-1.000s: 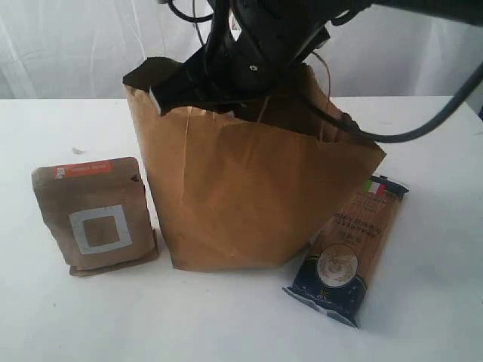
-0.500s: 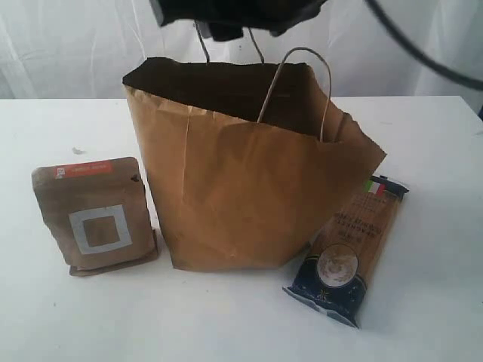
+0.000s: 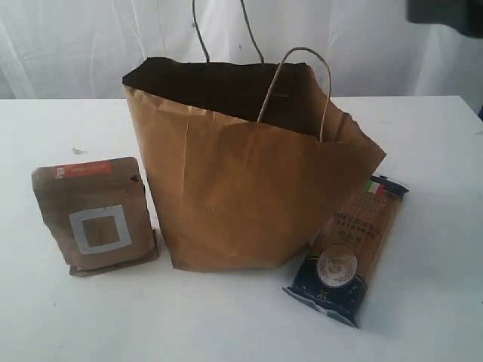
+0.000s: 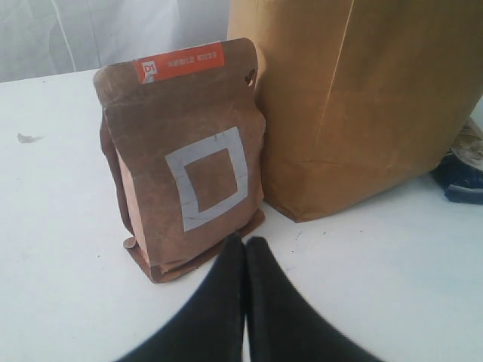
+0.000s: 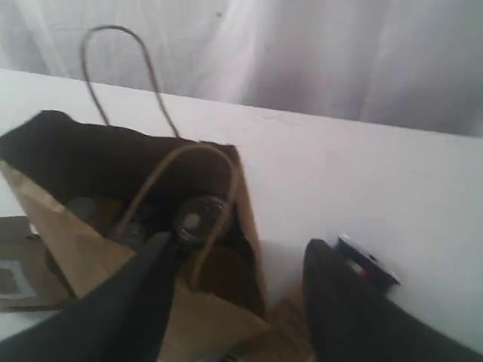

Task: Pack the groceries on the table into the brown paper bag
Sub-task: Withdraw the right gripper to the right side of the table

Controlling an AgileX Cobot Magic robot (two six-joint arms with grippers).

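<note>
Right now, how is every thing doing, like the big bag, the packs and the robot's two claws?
Tall creased brown paper bag: upright, mouth open.
Dark metal-lidded jar: inside the bag.
Brown kraft pouch with white square: standing outside, unpacked.
Long spaghetti pack: lying outside, unpacked.
Left gripper: shut, empty.
Right gripper: open, empty.

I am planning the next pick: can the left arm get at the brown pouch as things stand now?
Probably yes. The left claw sits just in front of the brown pouch, with nothing between them. The pouch stands upright beside the paper bag, but the claw is shut and must open first.
</note>
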